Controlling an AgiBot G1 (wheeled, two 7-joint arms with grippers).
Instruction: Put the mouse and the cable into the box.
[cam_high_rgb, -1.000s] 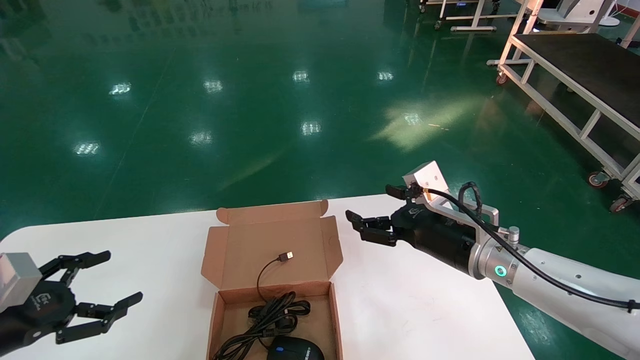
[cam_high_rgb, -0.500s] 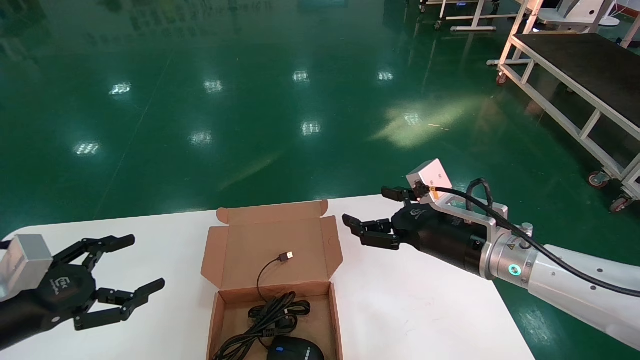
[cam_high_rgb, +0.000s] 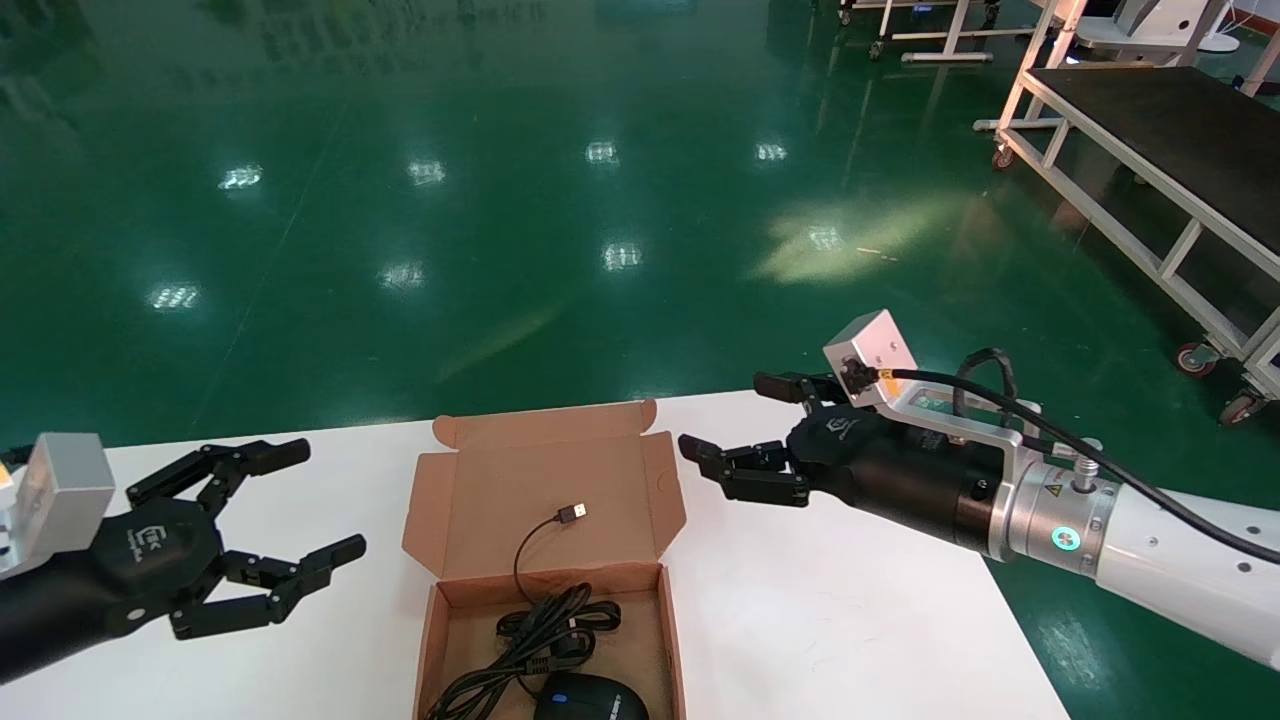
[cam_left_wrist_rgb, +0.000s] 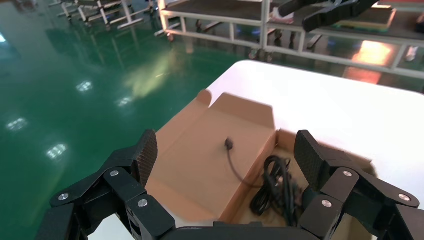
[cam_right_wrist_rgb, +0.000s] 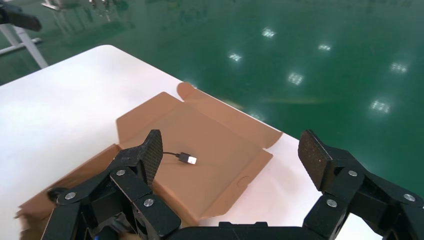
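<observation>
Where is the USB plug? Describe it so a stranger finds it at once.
On the white table lies an open cardboard box. The USB plug rests on its spread lid, ending a thin black lead. Small and silver-tipped, it lies alone, apart from the coiled cable and mouse.

I am facing a white desk (cam_high_rgb: 850, 620) standing on a glossy green floor (cam_high_rgb: 500, 200) that is reflecting ceiling lights. A white-framed wheeled cart (cam_high_rgb: 1180, 130) is standing to my right, well apart.

It is a big workshop hall: a shiny green floor (cam_high_rgb: 500, 200), metal carts (cam_high_rgb: 1150, 130) on wheels, and a white table (cam_high_rgb: 850, 620).
</observation>
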